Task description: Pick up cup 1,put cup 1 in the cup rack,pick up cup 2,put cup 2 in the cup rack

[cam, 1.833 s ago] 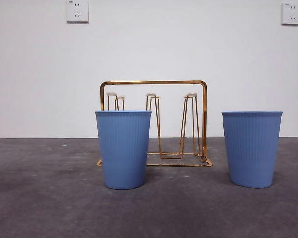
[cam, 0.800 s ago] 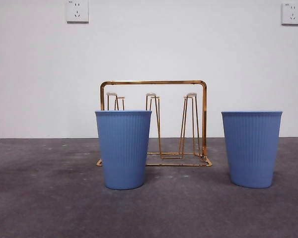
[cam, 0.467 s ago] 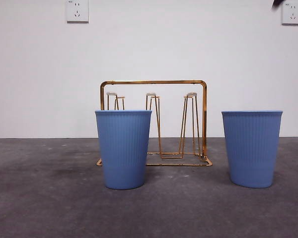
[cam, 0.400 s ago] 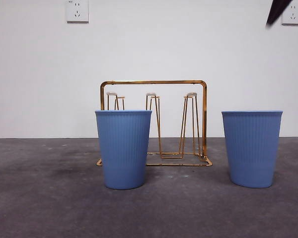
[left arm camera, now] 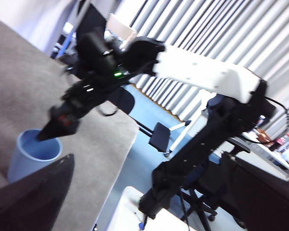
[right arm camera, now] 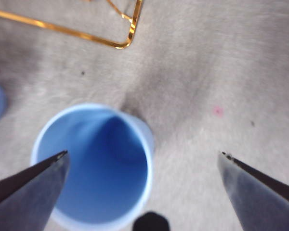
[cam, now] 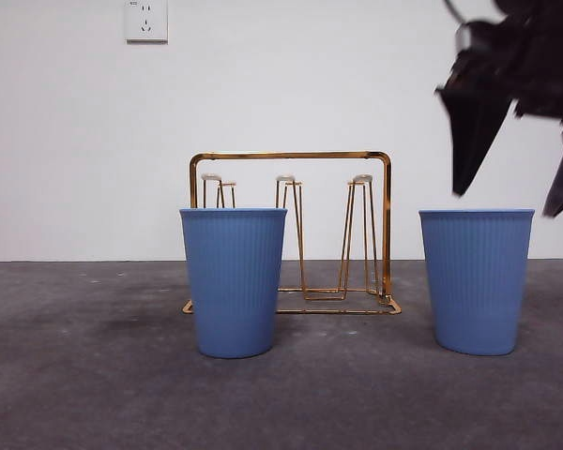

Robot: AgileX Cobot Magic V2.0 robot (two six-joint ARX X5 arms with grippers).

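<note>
White wall, grey matte table. My right gripper (right arm camera: 142,161) hangs spread wide and empty above the right-hand blue ribbed cup (right arm camera: 94,166), one jaw over its mouth, the other off to the side. I judge this the first pick-up; next I must centre on the rim and descend. The gold wire cup rack (cam: 291,234) stands behind, the other cup (cam: 233,281) before it. Left gripper (left arm camera: 135,192) waits, also spread, empty.

blue cup (right arm camera: 94,166), wide-spread right claw (right arm camera: 142,159) above
</note>
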